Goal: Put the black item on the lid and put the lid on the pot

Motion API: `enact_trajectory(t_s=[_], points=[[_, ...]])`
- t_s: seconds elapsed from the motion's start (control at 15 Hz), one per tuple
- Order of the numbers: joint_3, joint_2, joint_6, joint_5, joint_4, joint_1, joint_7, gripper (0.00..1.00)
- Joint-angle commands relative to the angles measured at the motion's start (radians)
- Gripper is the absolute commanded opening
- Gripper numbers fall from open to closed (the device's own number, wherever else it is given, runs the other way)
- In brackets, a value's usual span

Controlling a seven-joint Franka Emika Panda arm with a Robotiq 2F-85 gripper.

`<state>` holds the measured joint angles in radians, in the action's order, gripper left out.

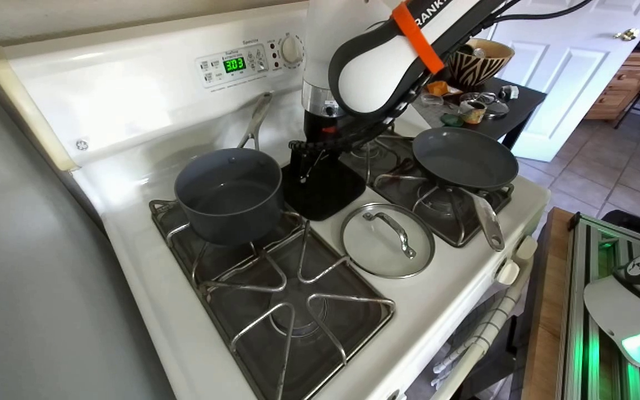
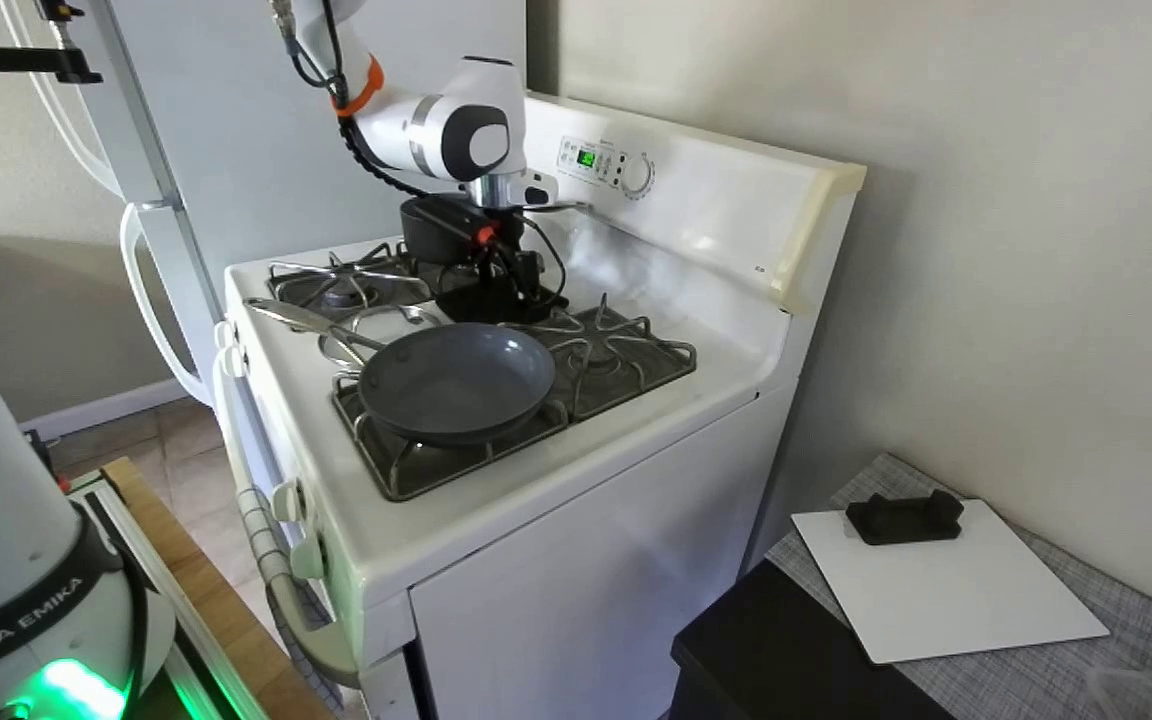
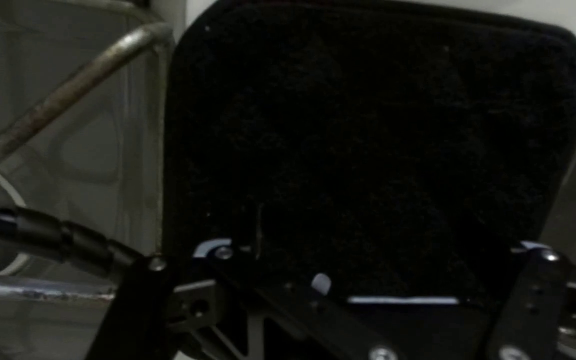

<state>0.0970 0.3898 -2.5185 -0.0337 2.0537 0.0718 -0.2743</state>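
Observation:
The black item (image 1: 334, 191) is a flat, square black pad lying on the stovetop between the burner grates. It fills most of the wrist view (image 3: 378, 125). The lid (image 1: 388, 241) is clear glass with a silvery rim and handle. It lies on the white stovetop in front of the pad, and the pan's handle partly hides it in an exterior view (image 2: 383, 326). The uncovered pot (image 1: 231, 219) stands on a rear burner beside the pad. My gripper (image 1: 310, 166) points down over the rear part of the pad. Its fingers are spread wide in the wrist view (image 3: 375, 245); the dark tips blend into the pad.
A shallow dark pan (image 1: 464, 158) rests on a front burner across from the pot, its silvery handle jutting over the stove's front. Raised metal grates (image 1: 303, 278) lie on both sides of the pad. The stove's back panel (image 1: 148, 89) rises close behind my gripper.

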Motion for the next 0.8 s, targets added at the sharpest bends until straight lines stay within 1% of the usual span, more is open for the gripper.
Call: enact_trajectory(t_s=[0.0,0.27,0.33,0.4,0.47,0.73], points=[[-0.017,0.039,0.000,0.033,-0.026,0.024,0.022,1.00],[-0.034,0.059,0.011,0.015,-0.043,0.040,0.006,0.99],[-0.038,0.060,0.015,0.014,-0.044,0.043,0.004,0.74],[-0.044,0.060,0.014,0.009,-0.044,0.048,0.000,0.74],[-0.049,0.060,0.013,0.005,-0.044,0.051,-0.001,0.68],[-0.061,0.061,0.015,-0.003,-0.056,0.063,-0.009,0.36]])
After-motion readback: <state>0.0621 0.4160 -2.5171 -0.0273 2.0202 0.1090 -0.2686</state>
